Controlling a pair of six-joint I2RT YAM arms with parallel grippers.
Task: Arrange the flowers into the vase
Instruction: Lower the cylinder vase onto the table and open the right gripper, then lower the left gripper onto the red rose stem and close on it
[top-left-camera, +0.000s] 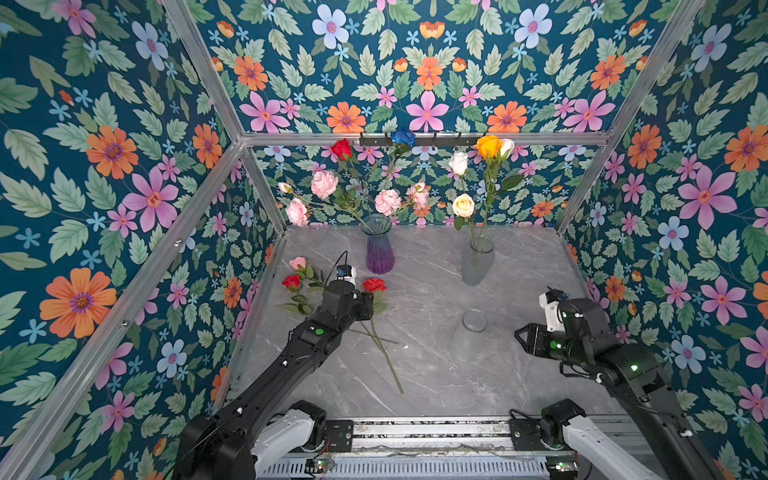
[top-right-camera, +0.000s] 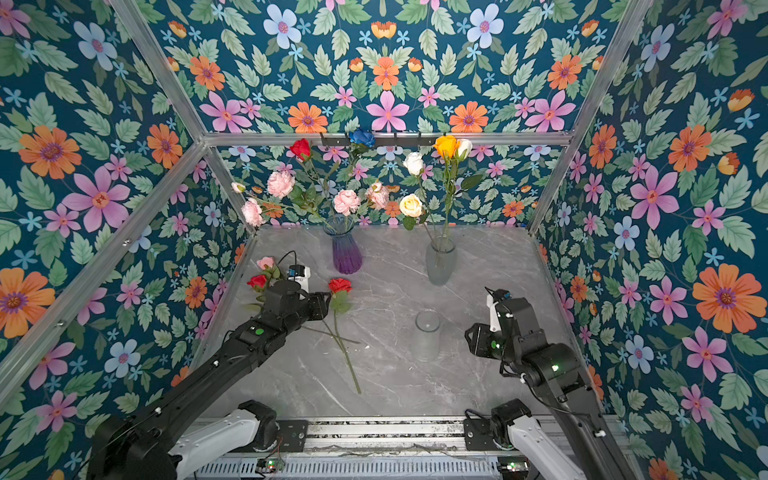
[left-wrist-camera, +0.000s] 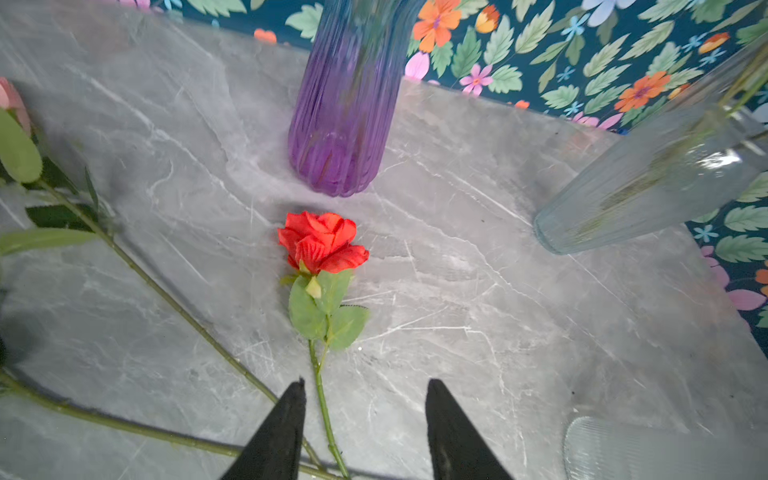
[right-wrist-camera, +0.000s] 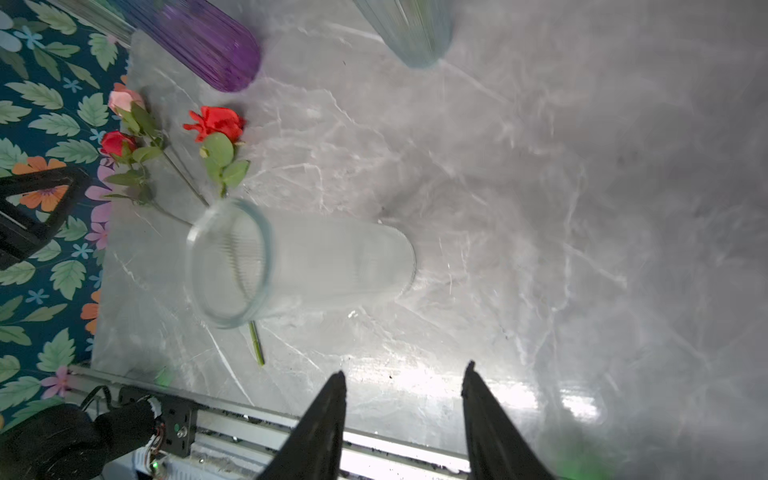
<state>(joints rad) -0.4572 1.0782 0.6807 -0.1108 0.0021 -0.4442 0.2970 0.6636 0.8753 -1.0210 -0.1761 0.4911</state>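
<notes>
A red rose lies flat on the marble table, its stem running towards the front. My left gripper hangs open over that stem, which passes between the fingers close to one fingertip. Two more flowers, a red rose and a pink rose, lie by the left wall, stems crossing under the left arm. An empty clear ribbed vase stands mid-table. To its right my right gripper is open and holds nothing.
A purple vase at the back holds pink carnations, a red rose and a blue rose. A pale glass vase beside it holds white, cream and orange roses. Flowered walls enclose the table on three sides; a metal rail runs along the front.
</notes>
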